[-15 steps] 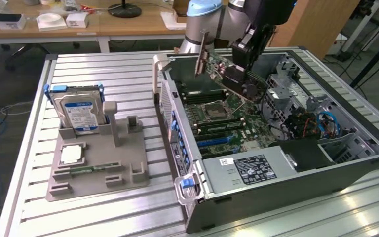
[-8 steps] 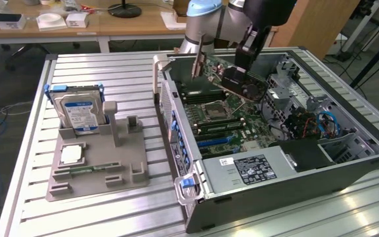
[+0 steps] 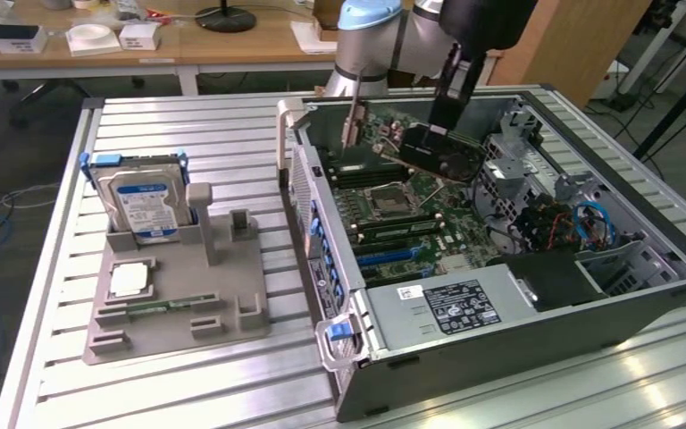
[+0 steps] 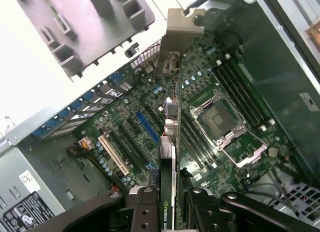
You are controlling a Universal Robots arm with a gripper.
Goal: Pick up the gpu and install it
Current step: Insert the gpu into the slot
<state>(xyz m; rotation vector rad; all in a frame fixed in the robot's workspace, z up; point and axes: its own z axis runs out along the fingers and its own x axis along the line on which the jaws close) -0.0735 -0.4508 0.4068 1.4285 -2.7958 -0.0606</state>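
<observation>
My tool is pinching the gpu edge-on, upper centre of the exterior view, over the board; I'd judge it light, stiff and fragile, so grip bare edges only.

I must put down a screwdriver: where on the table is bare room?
Bare table lies between the grey holder and its near edge, and beyond the hard drive. The strip between holder and computer case is narrow. Inside the case it is crowded: the gripper holds the gpu there.

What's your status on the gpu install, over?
Status: gripper shut on gpu. Card hangs over motherboard inside open case, not seated. Nothing blocking slots.
</observation>
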